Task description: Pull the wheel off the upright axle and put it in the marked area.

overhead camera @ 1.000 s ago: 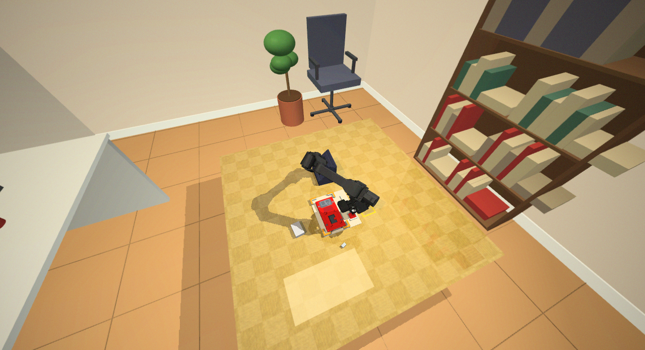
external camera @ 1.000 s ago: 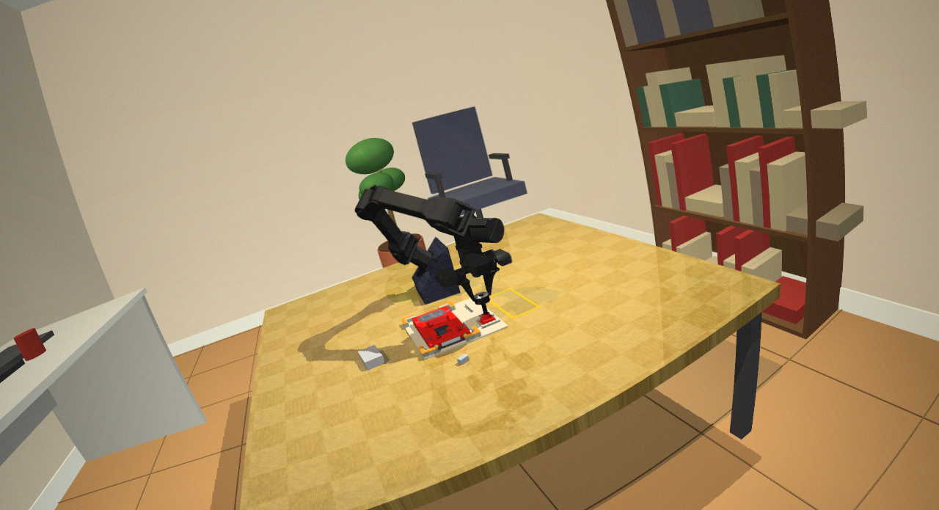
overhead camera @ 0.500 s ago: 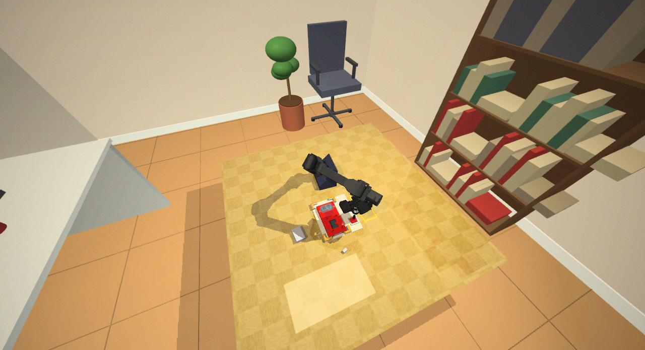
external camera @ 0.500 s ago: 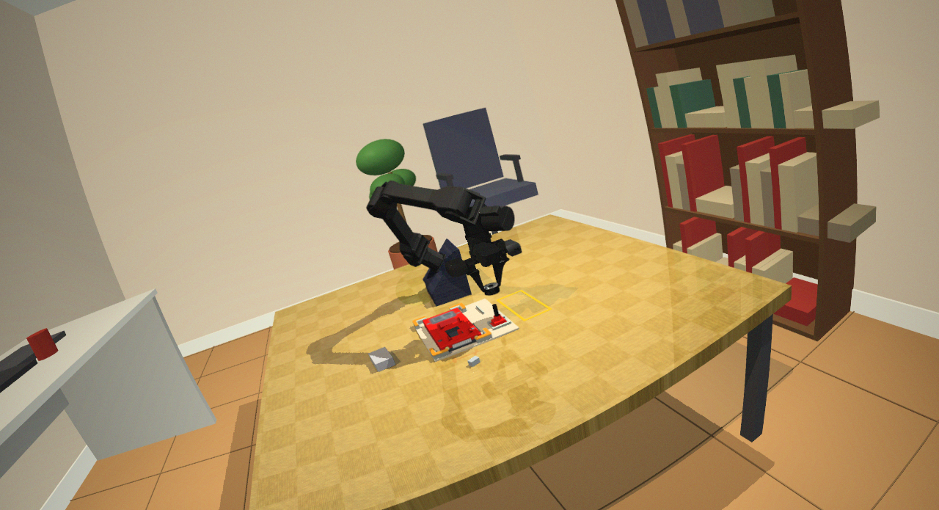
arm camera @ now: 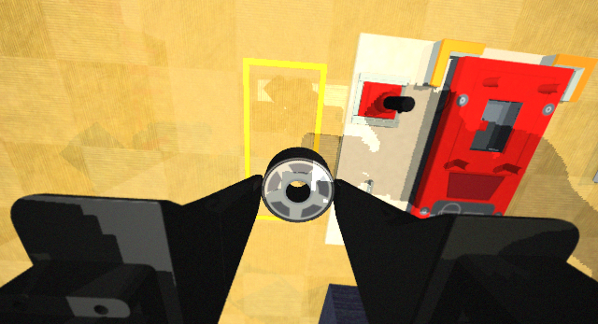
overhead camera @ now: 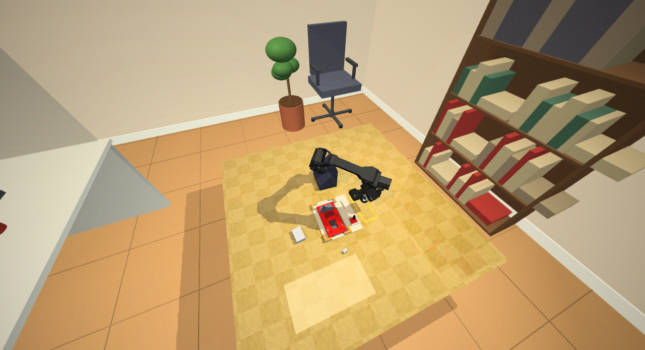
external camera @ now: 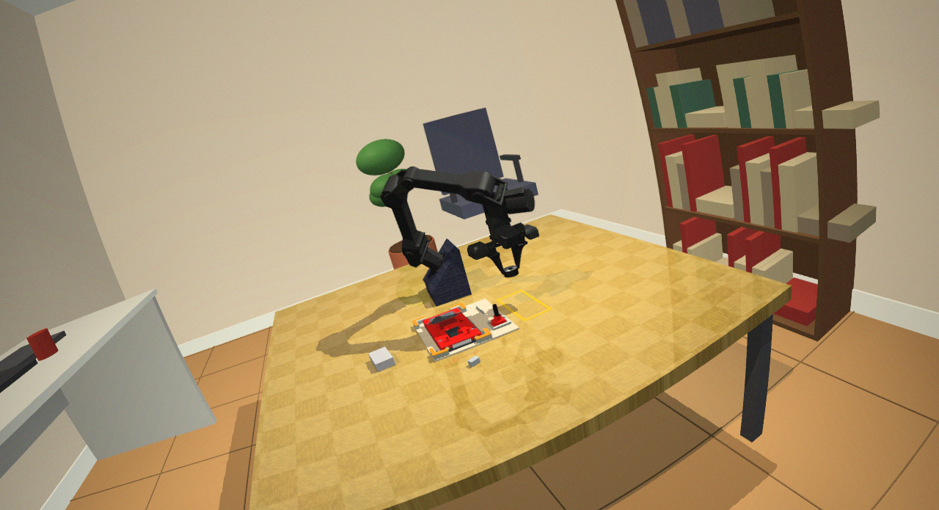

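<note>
Both fingers of the hand clamp the wheel above the table

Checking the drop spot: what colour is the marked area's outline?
Yellow outline, clearest in the wrist view.

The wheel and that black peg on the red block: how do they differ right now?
The wheel is pinched in the gripper high above the table; the axle stands fixed on its red block. The wheel is a grey-spoked ring with a hole; the axle is a bare solid rod. Both are round.

arm: glossy black, blocky links | fingers: black, tapered wedges
</note>
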You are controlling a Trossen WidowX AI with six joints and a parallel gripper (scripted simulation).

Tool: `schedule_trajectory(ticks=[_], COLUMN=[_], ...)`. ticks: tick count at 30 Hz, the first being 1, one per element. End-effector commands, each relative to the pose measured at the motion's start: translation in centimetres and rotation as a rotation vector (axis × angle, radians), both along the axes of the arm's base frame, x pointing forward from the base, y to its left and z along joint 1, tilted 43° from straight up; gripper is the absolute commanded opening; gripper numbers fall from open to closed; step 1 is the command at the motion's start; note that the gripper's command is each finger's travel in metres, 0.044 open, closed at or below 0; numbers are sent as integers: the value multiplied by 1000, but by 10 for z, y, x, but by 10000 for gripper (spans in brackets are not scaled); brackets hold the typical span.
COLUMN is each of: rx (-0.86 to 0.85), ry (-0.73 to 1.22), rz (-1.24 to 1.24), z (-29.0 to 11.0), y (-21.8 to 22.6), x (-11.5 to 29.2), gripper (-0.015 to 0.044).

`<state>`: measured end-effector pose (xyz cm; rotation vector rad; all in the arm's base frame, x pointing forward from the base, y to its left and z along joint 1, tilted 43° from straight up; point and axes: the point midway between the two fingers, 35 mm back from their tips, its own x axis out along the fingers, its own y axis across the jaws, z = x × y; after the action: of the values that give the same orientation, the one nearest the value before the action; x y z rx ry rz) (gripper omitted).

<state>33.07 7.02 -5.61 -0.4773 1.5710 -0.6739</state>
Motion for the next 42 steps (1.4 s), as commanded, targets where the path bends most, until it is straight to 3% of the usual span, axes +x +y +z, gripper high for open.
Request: schedule_trajectory(ticks=[1,16,28,36,42], rx=[-3,-4,-8,-8,-6], ry=[3,2,2,2,0], rz=[-5,-5,-5,-5,-13], z=[-13,-30,-87,-90,-87], y=[14,-1,-53,-56,-54], x=[-13,-16,-25,-26,-25], gripper=[0,0,0,0,157])
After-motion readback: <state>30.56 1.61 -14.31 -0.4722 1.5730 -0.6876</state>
